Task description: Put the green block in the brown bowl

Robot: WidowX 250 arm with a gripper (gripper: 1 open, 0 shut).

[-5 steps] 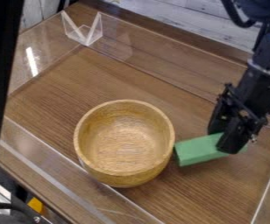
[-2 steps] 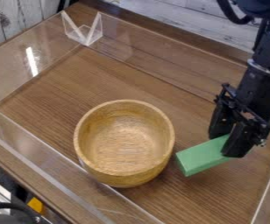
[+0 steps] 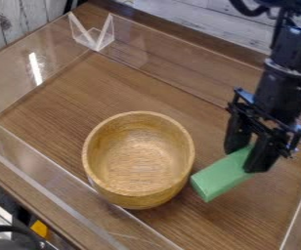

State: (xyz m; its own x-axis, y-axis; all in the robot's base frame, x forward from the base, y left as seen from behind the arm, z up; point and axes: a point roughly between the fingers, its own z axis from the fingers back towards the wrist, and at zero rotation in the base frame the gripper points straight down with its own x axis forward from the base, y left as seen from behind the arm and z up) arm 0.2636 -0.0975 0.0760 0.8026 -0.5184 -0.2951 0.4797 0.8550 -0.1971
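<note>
Tilting and shifting since the earlier view, the green block (image 3: 220, 180) now angles up toward the pincer (image 3: 244, 161), whose fingers look clamped on its upper end (the contact itself is partly hidden by the dark fingers). Its free end pokes out below the pincer, toward the brown bowl (image 3: 139, 159), probably because an end grip leaves most of the block exposed for dropping. The bowl sits beside the pincer on the worktop (image 3: 75, 107), opening upward, so it can receive the block. The block is outside the bowl, close by its rim; lifting over that wall seems next.
</note>
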